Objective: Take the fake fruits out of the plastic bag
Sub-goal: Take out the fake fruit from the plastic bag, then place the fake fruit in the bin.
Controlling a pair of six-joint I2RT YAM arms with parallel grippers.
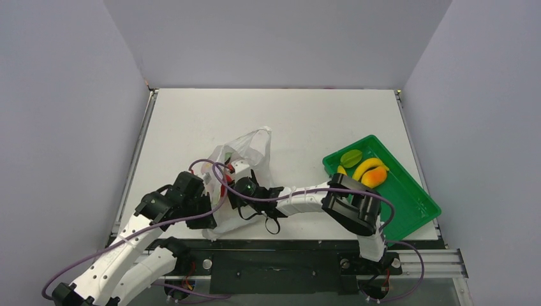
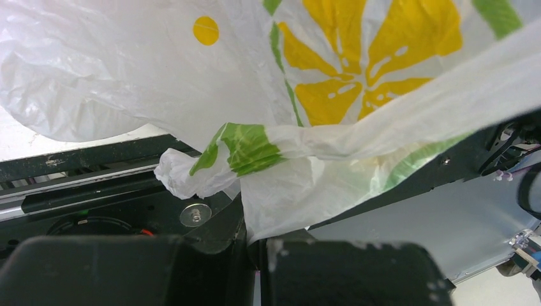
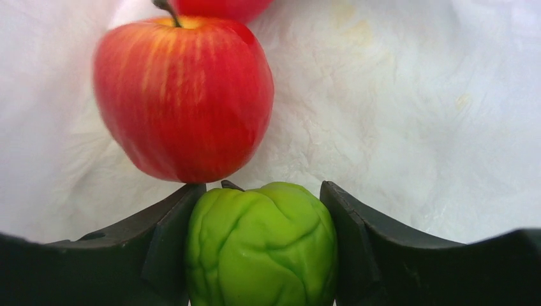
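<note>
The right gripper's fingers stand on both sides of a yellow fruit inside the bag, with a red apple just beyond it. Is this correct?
Not quite. The right gripper has a green fruit between its fingers, not a yellow one; the right wrist view shows it.

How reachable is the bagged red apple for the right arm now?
Probably not yet. The right pincer, inside the plastic bag, is closed around a green fruit, so it is occupied. The red apple sits just beyond it, nothing between, likely reachable once that fruit is dropped off.
</note>
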